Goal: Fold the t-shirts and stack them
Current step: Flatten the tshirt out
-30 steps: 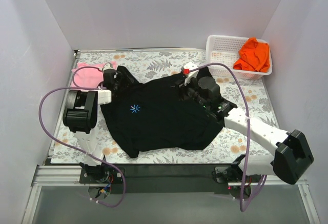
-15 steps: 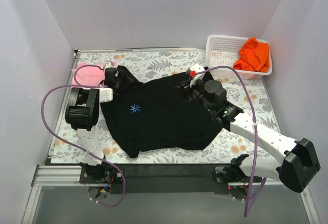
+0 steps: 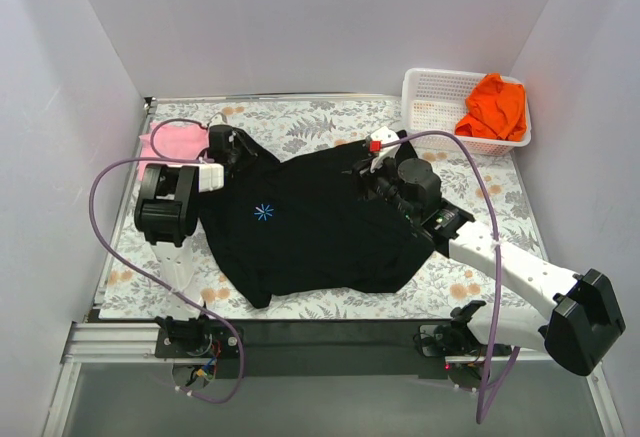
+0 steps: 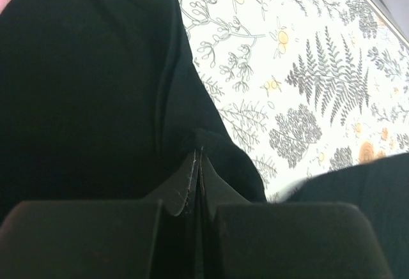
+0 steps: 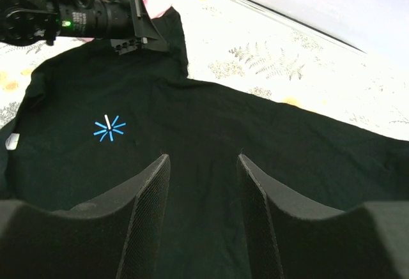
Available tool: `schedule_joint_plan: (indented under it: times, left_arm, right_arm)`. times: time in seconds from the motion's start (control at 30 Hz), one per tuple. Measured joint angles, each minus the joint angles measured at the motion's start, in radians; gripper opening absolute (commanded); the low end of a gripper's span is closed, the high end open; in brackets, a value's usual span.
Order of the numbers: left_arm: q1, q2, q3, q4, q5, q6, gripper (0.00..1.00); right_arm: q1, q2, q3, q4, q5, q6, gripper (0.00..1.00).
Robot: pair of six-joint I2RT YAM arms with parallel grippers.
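The sleeve of the black t-shirt (image 3: 310, 227) nearest the pink t-shirt (image 3: 172, 142) is pinched in the left end effector (image 4: 199, 158), whose fingers are pressed together on a fold of it. The right end effector (image 5: 203, 164) has shifted a little and hangs above the opposite shoulder, fingers parted and empty. The shirt lies nearly flat on the tabletop (image 3: 300, 117) beneath both, seemingly almost ready for its first fold.

One black t-shirt (image 3: 310, 227), one pink t-shirt (image 3: 170, 143), one orange t-shirt (image 3: 497, 105), one basket (image 3: 424, 105).
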Motion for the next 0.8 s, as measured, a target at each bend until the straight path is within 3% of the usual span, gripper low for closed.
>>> schedule_joint_plan:
  times: [0.2,0.8]
  left_arm:
    - [-0.002,0.073,0.088,-0.025,0.006,0.010,0.00]
    - [-0.013,0.074,0.185,-0.034,0.006,0.059,0.00]
  right_arm:
    - [0.000,-0.010,-0.011,0.000,0.006,0.000,0.42]
    - [0.000,-0.035,-0.014,-0.001,0.029,-0.002,0.42]
